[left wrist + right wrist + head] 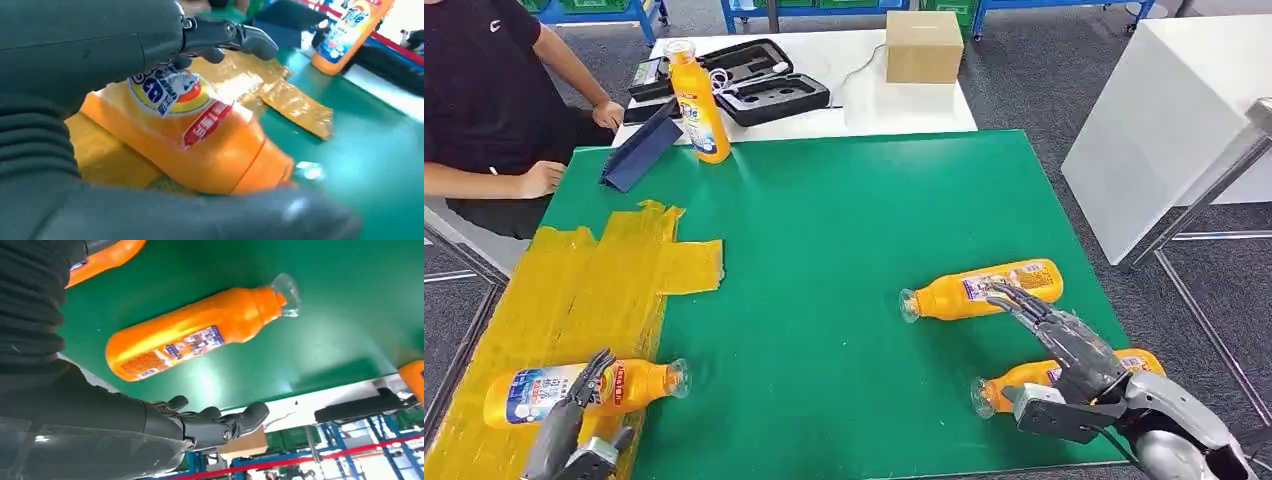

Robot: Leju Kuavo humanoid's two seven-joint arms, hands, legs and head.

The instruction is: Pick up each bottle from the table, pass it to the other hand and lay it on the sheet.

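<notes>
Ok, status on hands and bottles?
Left hand open above bottle on sheet. Right hand open above two lying bottles. Nothing blocking.

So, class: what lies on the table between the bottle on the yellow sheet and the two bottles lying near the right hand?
Nothing: in the head view only bare green mat separates the sheet's bottle from the two bottles by the right hand.

A cardboard box (924, 46) and open black case (759, 82) share the white table (864, 105).

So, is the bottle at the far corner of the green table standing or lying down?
Standing. The bottle is upright, cap on top, base on the green table.
</notes>
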